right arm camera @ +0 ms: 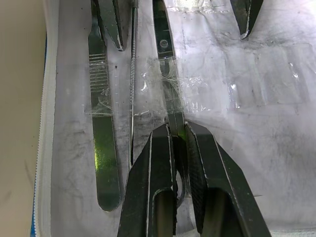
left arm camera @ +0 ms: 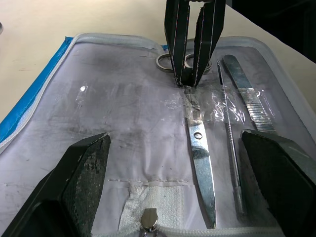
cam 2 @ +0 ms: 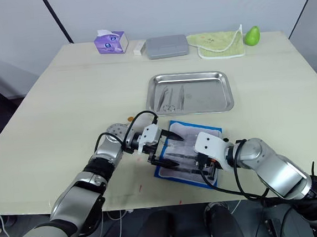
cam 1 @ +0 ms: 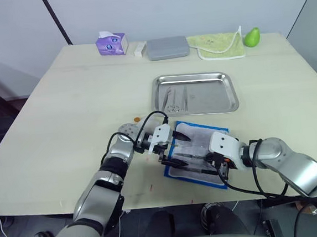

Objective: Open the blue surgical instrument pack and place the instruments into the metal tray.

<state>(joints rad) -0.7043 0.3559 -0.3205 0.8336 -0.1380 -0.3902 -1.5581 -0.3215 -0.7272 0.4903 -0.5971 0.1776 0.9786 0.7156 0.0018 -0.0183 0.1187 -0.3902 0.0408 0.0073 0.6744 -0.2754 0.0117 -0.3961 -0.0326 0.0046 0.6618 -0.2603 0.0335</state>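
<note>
From the head, the opened pack (cam 1: 197,154) lies at the bench's (cam 1: 64,115) six o'clock edge, the tray (cam 1: 195,93) just beyond. Left wrist: left tool (left arm camera: 180,163) spread over the lining. Right wrist: right tool (right arm camera: 178,132) pinching the scissors (right arm camera: 168,89).

Open pack at the table's near edge, tray behind it.

The pack (cam 1: 197,154) lies open on the table (cam 1: 64,121) near its front edge, with the tray (cam 1: 195,93) just behind it toward the middle. Scissors (left arm camera: 200,163), a thin probe (left arm camera: 228,148) and a flat handle (left arm camera: 244,94) lie side by side in the pack. More tools (cam 1: 174,97) lie in the tray's left half. Along the back edge, left to right, sit a tissue box (cam 1: 111,44), a case (cam 1: 167,48), a cloth (cam 1: 217,45) and a pear (cam 1: 252,36).
</note>
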